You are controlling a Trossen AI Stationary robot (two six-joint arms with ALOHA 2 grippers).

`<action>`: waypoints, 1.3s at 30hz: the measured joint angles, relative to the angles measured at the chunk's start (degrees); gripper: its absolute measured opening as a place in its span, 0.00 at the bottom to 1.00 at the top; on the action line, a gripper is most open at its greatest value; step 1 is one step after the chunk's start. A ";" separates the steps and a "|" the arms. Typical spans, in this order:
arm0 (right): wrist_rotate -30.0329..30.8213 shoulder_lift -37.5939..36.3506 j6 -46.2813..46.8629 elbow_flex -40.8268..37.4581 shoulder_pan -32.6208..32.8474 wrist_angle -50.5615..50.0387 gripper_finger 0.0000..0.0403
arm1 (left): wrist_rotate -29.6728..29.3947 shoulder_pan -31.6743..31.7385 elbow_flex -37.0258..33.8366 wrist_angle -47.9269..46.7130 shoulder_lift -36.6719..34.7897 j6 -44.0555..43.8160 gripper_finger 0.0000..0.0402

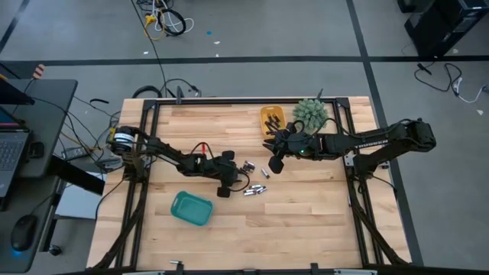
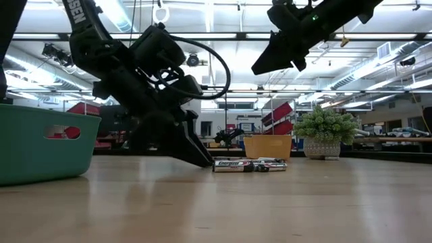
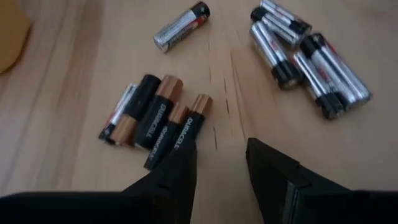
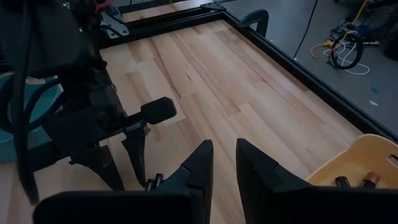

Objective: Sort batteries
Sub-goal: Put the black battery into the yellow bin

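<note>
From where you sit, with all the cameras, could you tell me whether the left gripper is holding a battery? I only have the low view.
Observer: No. The left gripper is open and empty, low over the table, just short of a cluster of copper-and-black batteries.
Operator: Are those the only kind out there?
Observer: No, its wrist view shows silver batteries lying in a separate group beside them.
Operator: Is anything sorted yet?
Observer: The yellow tray holds a few batteries; in the high view the teal tray looks empty.
</note>
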 joint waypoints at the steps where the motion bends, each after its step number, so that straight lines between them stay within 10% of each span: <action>1: 0.00 0.00 0.00 0.00 0.04 0.11 0.14 | 0.00 0.00 0.00 0.84 0.53 0.03 0.35; 39: -0.02 0.00 0.35 0.00 0.44 0.39 0.14 | 8.75 5.44 -0.02 4.38 1.74 5.68 0.35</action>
